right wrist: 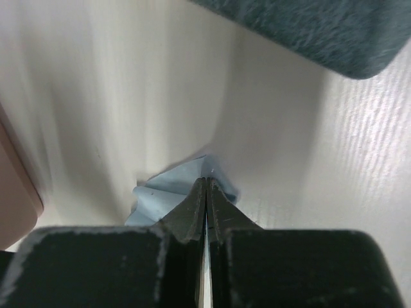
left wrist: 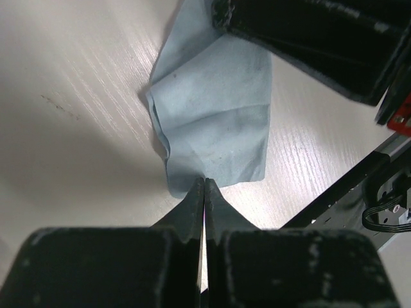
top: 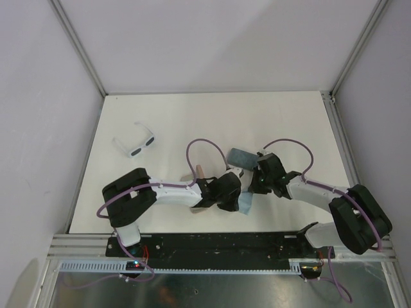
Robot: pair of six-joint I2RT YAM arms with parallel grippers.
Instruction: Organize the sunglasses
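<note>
The white-framed sunglasses [top: 135, 147] with dark lenses lie at the far left of the table, well away from both arms. Both grippers meet near the table's middle front over a light blue cloth [top: 246, 204]. My left gripper [left wrist: 204, 182] is shut, its tips pinching the near edge of the cloth [left wrist: 215, 109], which lies spread on the table. The right gripper [right wrist: 205, 181] is also shut, with a crumpled corner of the cloth [right wrist: 164, 196] caught at its tips. In the top view the left gripper [top: 237, 194] and right gripper [top: 254, 183] nearly touch.
A grey-blue case [top: 241, 156] lies just behind the grippers, showing as a dark fuzzy block [right wrist: 321, 32] in the right wrist view. A pink case [top: 200, 172] peeks out behind the left arm, its edge [right wrist: 16, 192] at the left. The black mounting rail [top: 218, 244] runs along the near edge.
</note>
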